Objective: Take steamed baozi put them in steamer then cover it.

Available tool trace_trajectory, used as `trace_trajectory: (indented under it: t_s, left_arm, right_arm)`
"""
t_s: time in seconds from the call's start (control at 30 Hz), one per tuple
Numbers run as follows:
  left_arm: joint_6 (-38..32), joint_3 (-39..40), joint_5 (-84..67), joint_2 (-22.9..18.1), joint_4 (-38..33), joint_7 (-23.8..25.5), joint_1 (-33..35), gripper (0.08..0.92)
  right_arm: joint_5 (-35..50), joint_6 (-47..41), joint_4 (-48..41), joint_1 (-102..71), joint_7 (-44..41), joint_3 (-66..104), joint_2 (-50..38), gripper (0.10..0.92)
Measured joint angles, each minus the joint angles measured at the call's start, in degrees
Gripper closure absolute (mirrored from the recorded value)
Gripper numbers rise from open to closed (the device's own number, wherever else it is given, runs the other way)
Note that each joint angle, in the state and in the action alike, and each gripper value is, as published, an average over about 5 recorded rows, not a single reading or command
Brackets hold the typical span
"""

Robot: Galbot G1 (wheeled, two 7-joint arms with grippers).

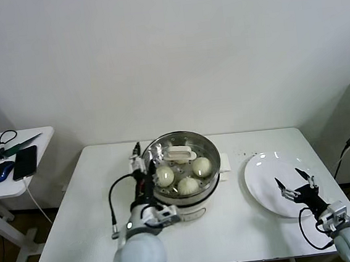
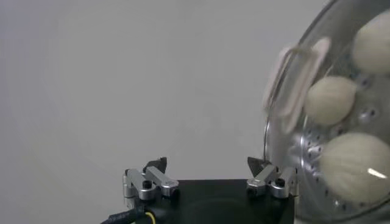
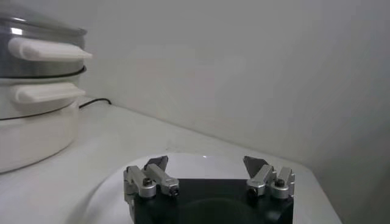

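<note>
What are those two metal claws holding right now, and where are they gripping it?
Nothing. The left gripper is open beside the shiny steel steamer, already covered by its clear glass lid. The right gripper is open over the empty white plate.

Soft even light; glare on cover (image 1: 180,155); blurred left wrist view.

White tabletop (image 1: 246,223) carrying the steamer (image 1: 181,167), closed by the clear cover (image 1: 179,158) with its white handle on top; four steamed baozi (image 1: 188,184) are visible through the glass. Left tool (image 1: 137,154), fingers apart, at the steamer's left rim. Right tool (image 1: 296,182), fingers spread, above the near edge of the white plate (image 1: 263,175). Side table (image 1: 39,141) at left bearing a blue mouse (image 1: 3,170) and a black phone (image 1: 25,161)
</note>
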Motion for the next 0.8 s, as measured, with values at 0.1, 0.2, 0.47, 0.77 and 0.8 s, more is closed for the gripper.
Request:
trace_trajectory:
  t_s: [0.1,0.2,0.47,0.77,0.8]
  left_arm:
    - [-2.9,-4.6,-7.3,0.0,-0.8,-3.3,2.7,0.177]
    - [-8.5,-9.9,-15.7,-0.6,-1.2,-6.0,5.9,0.177]
    - [-25.9,-23.9,-38.3,-3.5,-0.3,-10.2,14.1,0.177]
    - [-37.1,-31.2,-56.9,-5.6,3.1,-12.4,20.1,0.177]
    - [-37.7,-31.7,-58.1,-5.6,3.3,-12.5,20.4,0.177]
  right_arm:
    - [-0.4,-0.1,0.3,0.0,0.1,0.5,0.6,0.203]
    - [-0.8,-0.1,0.6,0.0,0.1,1.0,1.3,0.203]
    - [-1.3,-0.2,2.3,-0.9,0.2,1.0,3.2,0.203]
    - [-0.9,1.0,4.6,-1.7,0.3,0.6,4.8,0.203]
    - [-0.9,1.1,4.8,-1.9,0.2,0.6,4.9,0.203]
